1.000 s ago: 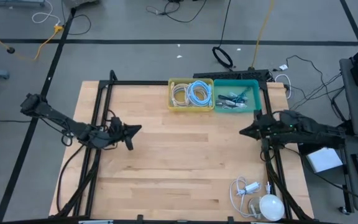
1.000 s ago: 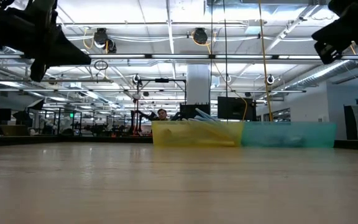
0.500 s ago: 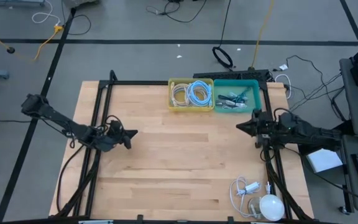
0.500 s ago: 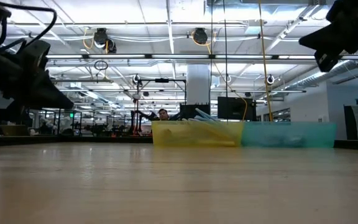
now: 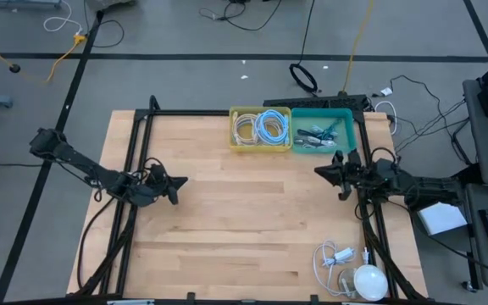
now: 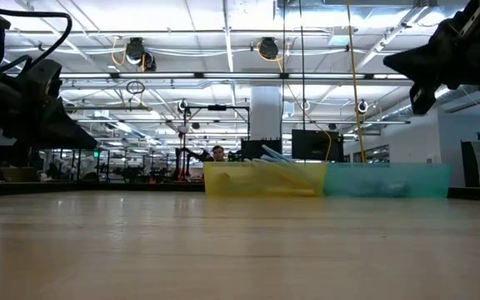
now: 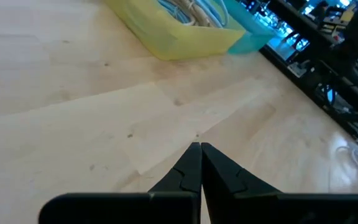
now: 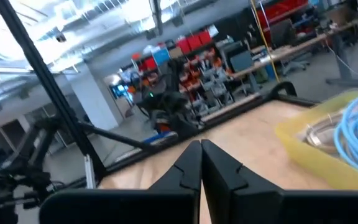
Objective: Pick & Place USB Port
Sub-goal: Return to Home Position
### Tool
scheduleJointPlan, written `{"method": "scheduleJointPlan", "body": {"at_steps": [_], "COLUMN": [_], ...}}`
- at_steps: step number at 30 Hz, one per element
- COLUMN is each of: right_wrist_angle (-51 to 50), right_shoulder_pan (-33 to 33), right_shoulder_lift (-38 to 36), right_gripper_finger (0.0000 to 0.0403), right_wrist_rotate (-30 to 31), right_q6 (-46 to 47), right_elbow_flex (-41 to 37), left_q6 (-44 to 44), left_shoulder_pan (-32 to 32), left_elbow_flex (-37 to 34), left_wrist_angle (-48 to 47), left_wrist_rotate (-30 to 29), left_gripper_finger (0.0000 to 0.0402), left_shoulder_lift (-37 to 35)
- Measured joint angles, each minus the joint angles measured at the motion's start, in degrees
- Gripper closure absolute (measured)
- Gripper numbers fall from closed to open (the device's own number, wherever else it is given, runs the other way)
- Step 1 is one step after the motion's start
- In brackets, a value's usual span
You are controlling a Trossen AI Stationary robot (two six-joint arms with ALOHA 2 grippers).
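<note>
Though missed by low cam, white cable (image 5: 332, 255) lies near table (image 5: 227, 224) corner.

Bright ceiling lights (image 6: 152, 21) backlight the low view, leaving my left gripper (image 6: 86, 137) and right gripper (image 6: 392, 60) as dark silhouettes; the table (image 5: 252, 220) is evenly lit.

We see a light wooden table (image 5: 244, 220). From the middle to the right of its far edge a yellow bin (image 5: 259, 148) and a green bin (image 5: 322, 151) stand touching side by side. At its near right corner lie a white cable (image 5: 333, 257) and a white round object (image 5: 368, 280).
</note>
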Motion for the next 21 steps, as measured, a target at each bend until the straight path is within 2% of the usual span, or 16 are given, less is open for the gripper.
{"method": "scheduleJointPlan", "body": {"at_steps": [3, 8, 21], "right_wrist_angle": [-0.82, -5.26, -5.62], "right_shoulder_pan": [-0.02, 0.00, 0.00], "right_shoulder_lift": [0.20, 0.76, 0.90], "right_gripper_finger": [0.0403, 0.0403, 0.0403], "right_wrist_rotate": [-0.39, -6.01, -5.99], "right_q6": [-0.02, 3.16, 4.33], "right_elbow_flex": [-1.45, -1.63, -1.81], "left_q6": [3.37, 4.70, 4.96], "left_shoulder_pan": [0.00, 0.00, 0.00], "left_elbow_flex": [0.00, -0.04, -0.04], "left_wrist_angle": [-0.07, 2.90, 3.85], "left_wrist_rotate": [0.04, 0.13, 0.15], "left_gripper_finger": [0.0388, 0.0381, 0.0380], "left_shoulder_lift": [0.01, 0.02, 0.02]}}
